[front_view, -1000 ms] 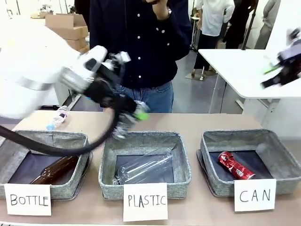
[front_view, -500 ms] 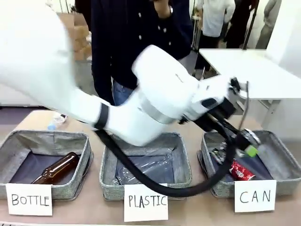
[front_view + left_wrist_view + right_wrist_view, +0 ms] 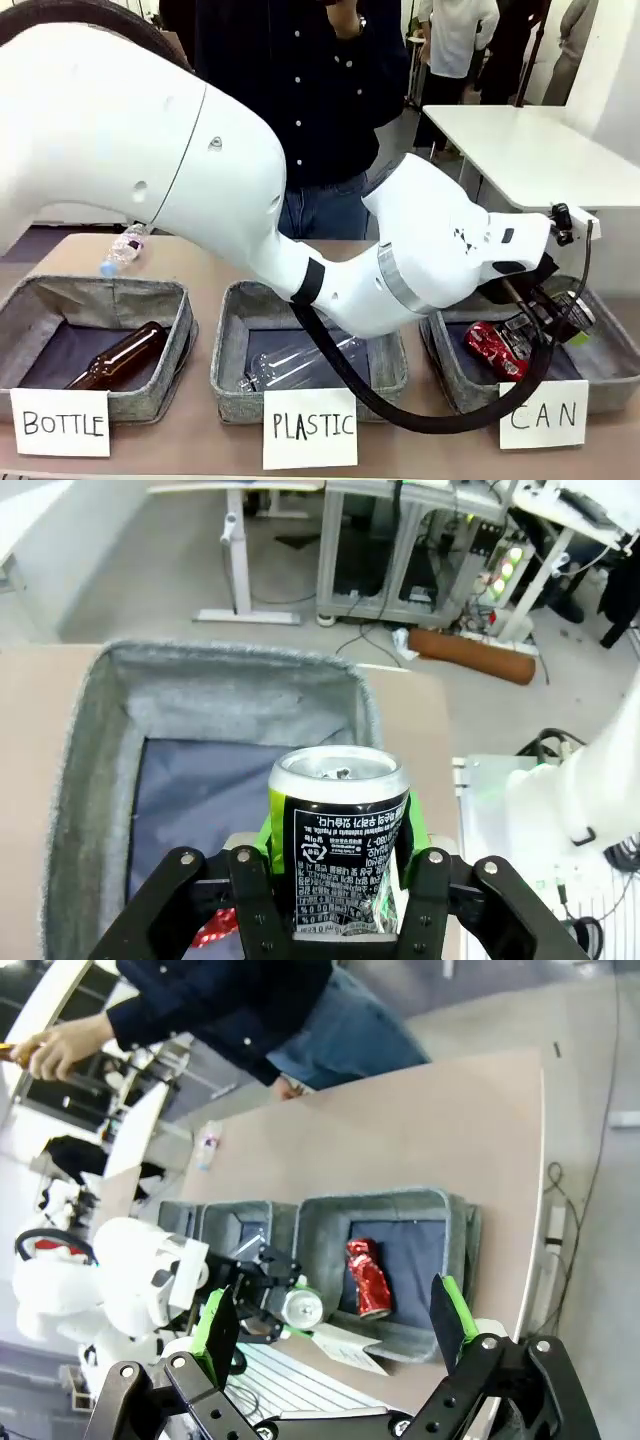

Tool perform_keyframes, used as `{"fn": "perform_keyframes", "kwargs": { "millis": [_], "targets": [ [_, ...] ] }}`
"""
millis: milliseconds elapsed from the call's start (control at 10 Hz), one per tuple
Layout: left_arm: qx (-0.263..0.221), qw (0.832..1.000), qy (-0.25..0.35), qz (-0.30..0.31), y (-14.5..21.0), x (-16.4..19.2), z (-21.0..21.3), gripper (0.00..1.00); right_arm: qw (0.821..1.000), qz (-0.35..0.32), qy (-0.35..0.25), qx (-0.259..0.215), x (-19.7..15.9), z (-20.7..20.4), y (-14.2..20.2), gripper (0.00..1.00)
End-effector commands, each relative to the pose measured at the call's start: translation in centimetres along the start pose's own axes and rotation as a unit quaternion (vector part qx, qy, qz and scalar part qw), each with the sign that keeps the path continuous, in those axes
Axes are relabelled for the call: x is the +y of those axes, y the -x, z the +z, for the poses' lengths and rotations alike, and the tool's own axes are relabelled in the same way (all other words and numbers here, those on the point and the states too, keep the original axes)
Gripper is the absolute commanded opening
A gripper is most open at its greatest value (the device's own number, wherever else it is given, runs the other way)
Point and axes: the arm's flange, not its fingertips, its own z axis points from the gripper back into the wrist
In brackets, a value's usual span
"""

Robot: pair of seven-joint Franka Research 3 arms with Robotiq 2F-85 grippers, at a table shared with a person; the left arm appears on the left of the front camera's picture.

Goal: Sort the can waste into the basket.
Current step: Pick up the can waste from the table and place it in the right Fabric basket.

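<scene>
Dark can point(image 3: 340, 840): glossy printed metal, bare silvery top. Red can point(image 3: 487, 345): shiny metal, crumpled. Basket point(image 3: 230, 695): rough grey woven cloth walls, smoother dark matt floor. Sign point(image 3: 543, 415): plain matt white paper. Tabletop point(image 3: 420, 1130): smooth matt tan, wood-look. Left gripper point(image 3: 340, 868): matt black fingers, green rubbery-looking pads point(image 3: 268, 830). Arm shell point(image 3: 150, 150): smooth glossy white.

CAN basket point(image 3: 200, 780) floor bare at frame centre, red can point(image 3: 213, 928) at lower left, left arm point(image 3: 420, 260) crossing over middle basket point(image 3: 232, 335)
</scene>
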Motion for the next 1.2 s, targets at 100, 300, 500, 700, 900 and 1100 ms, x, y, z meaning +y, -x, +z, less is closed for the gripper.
{"fn": "perform_keyframes", "kwargs": {
  "millis": [100,300,500,700,900,1100],
  "targets": [
    [0.016,1.0,-0.003,0.023,-1.1,0.7,-0.1,0.49,1.0,0.001,-0.006,-0.006,0.3,0.0,-0.3,1.0],
    [0.025,0.999,-0.002,0.023,-1.2,0.7,0.0,1.0,1.0,0.001,-0.006,-0.006,0.3,0.0,-0.3,1.0],
    [0.023,1.0,-0.003,0.021,-1.2,0.8,0.5,1.0,1.0,0.001,-0.006,-0.006,0.3,0.0,-0.3,1.0],
    [0.022,0.999,-0.007,0.026,-1.4,1.1,0.9,1.0,1.0,0.001,-0.006,-0.006,0.3,0.0,-0.3,1.0],
    [0.044,0.996,-0.023,0.078,-1.3,1.9,2.5,1.0,1.0,0.001,-0.006,-0.006,0.3,0.0,-0.3,1.0],
    [0.124,0.972,-0.004,0.199,-1.3,2.9,8.1,1.0,1.0,0.02,-0.011,0.017,0.4,-0.9,-0.5,1.0]
  ]
}}
